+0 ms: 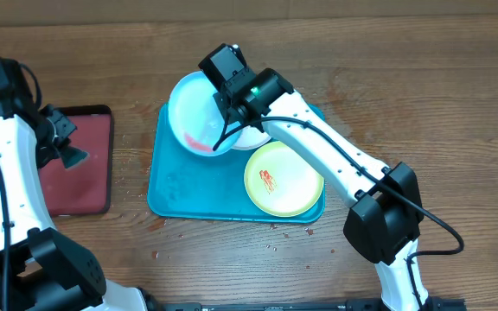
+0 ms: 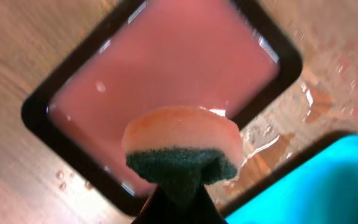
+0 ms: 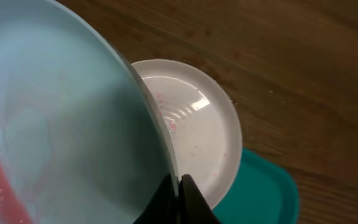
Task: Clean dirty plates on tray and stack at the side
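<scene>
My right gripper (image 1: 228,130) (image 3: 179,193) is shut on the rim of the pale blue plate (image 1: 195,112) (image 3: 61,124) and holds it tilted above the turquoise tray (image 1: 180,186) (image 3: 266,193). The plate has a red smear near its lower edge. The white plate (image 1: 253,138) (image 3: 197,130) lies on the tray under it, partly hidden. The yellow-green plate (image 1: 284,179) lies on the tray's right side with an orange mark. My left gripper (image 1: 66,149) (image 2: 180,193) is shut on a sponge (image 2: 180,149), orange over a dark green pad, above the black-rimmed tray.
The black-rimmed tray with a pink-red inside (image 1: 80,164) (image 2: 166,81) lies left of the turquoise tray. Water drops and smears wet the wooden table (image 1: 422,86) around both trays.
</scene>
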